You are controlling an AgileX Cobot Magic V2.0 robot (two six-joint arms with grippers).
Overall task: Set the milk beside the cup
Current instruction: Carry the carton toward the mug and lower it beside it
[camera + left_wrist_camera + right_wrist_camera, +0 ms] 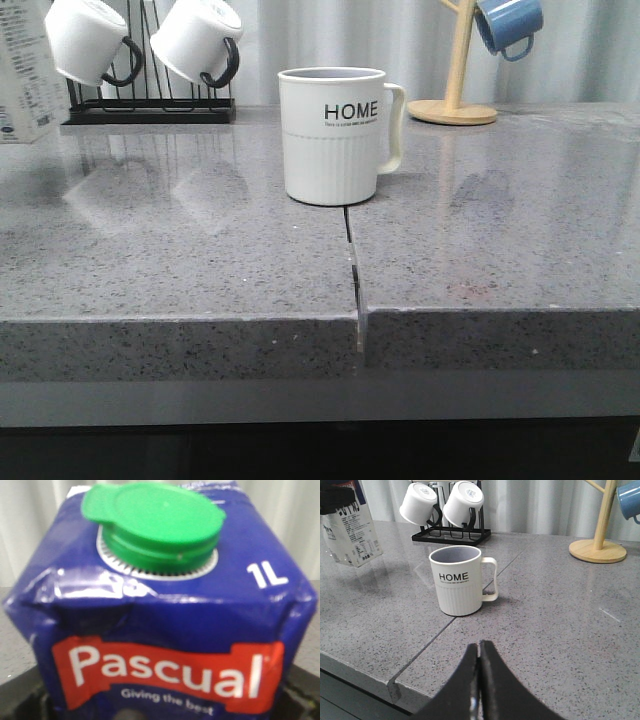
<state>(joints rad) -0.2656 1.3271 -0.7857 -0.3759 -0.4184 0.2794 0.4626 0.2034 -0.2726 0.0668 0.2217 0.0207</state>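
Note:
The milk carton fills the left wrist view: blue top (165, 610), green cap (155, 525), red "Pascual" band. My left gripper (160, 712) is shut on it; dark fingers (20, 700) show at both lower corners. In the front view the carton's white lower part (22, 70) is at the far left edge. In the right wrist view the carton (350, 535) hangs tilted just above the counter, left of the cup. The cream "HOME" cup (335, 135) stands mid-counter, handle to the right; it also shows in the right wrist view (457, 582). My right gripper (479, 647) is shut and empty, in front of the cup.
A black rack (150, 108) with two white black-handled mugs (90, 40) stands at the back left. A wooden mug tree (455, 100) holding a blue mug (508, 25) stands at the back right. A seam (352, 260) runs from the cup to the counter's front edge.

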